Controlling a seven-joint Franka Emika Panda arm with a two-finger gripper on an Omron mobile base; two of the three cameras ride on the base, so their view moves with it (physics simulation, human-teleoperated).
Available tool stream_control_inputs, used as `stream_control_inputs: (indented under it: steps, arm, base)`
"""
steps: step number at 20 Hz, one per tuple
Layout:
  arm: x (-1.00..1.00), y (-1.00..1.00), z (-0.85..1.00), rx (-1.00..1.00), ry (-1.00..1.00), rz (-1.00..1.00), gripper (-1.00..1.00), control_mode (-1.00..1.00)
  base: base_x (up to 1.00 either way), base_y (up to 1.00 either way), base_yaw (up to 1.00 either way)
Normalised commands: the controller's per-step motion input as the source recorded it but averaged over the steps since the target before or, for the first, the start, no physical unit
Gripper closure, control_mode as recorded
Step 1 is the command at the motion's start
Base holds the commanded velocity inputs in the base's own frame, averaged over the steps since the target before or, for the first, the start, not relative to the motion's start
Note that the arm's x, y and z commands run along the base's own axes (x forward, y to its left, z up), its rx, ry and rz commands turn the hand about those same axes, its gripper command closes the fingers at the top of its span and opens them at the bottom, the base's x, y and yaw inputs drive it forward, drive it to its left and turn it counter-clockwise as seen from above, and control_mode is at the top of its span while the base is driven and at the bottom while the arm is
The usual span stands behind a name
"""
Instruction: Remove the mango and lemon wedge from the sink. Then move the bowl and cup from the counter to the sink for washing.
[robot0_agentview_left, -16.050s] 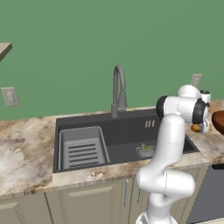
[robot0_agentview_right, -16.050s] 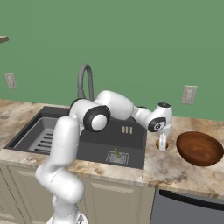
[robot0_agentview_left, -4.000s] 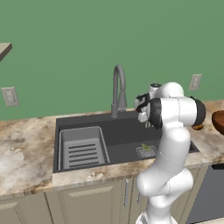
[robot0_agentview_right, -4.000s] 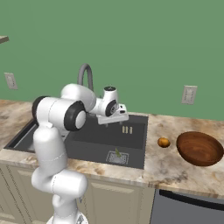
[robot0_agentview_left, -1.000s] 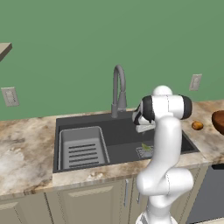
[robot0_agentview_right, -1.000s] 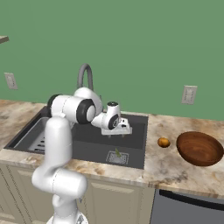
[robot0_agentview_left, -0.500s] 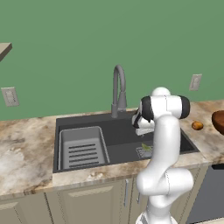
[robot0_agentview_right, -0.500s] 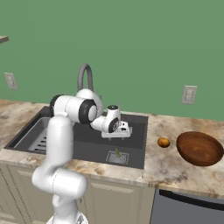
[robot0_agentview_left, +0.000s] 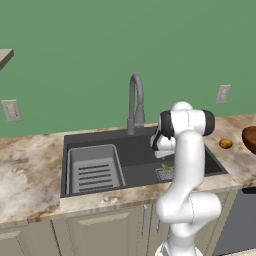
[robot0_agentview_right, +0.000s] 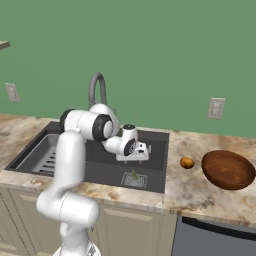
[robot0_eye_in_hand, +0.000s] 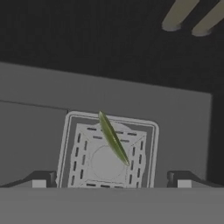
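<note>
The lemon wedge (robot0_eye_in_hand: 113, 139), a thin yellow-green sliver, lies across the square drain grate (robot0_eye_in_hand: 83, 164) in the dark sink (robot0_agentview_left: 100, 142). It also shows in the base views (robot0_agentview_left: 167, 169) (robot0_agentview_right: 134, 175). My gripper (robot0_eye_in_hand: 111, 181) hangs open just above it, a fingertip on either side of the grate. The hand (robot0_agentview_right: 133, 158) (robot0_agentview_left: 164, 154) is low inside the basin. The mango (robot0_agentview_right: 187, 162) (robot0_agentview_left: 225, 143) rests on the counter (robot0_agentview_right: 192, 187) right of the sink, beside the reddish-brown bowl (robot0_agentview_right: 229, 169) (robot0_agentview_left: 250, 137). The cup is out of view.
A grey gooseneck faucet (robot0_agentview_left: 136, 100) (robot0_agentview_right: 97, 87) stands behind the basin. A lighter slotted tray (robot0_agentview_left: 94, 170) (robot0_agentview_right: 42, 155) fills the sink's left half. Wall outlets (robot0_agentview_left: 223, 93) sit above the counter, and a dark appliance front (robot0_agentview_right: 215, 237) lies below the bowl.
Over the last second the open hand has sunk lower into the sink towards the drain and the lemon wedge. The mango, once by the gripper, now sits alone on the counter.
</note>
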Motion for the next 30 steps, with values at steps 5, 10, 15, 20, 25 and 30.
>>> stream_control_inputs:
  steps: [5,10,15,20,25,30]
  arm:
    - [0.05,0.0,-0.22,0.0,0.0,0.0,-1.0,-1.0]
    - [0.06,0.0,-0.21,0.0,0.0,0.0,-1.0,-1.0]
    - [0.05,0.0,-0.19,0.0,0.0,-0.01,-1.0,-1.0]
    - [0.09,-0.02,-0.15,0.0,0.0,-0.01,-1.0,-1.0]
    - [0.12,-0.04,-0.14,0.0,0.0,0.0,-1.0,-1.0]
    - [0.11,-0.03,-0.15,0.0,0.0,0.0,-1.0,-1.0]
  base:
    - [0.0,0.0,0.0]
    - [0.0,0.0,0.0]
    - [0.0,0.0,0.0]
    - [0.0,0.0,0.0]
    - [0.0,0.0,0.0]
    - [0.0,0.0,0.0]
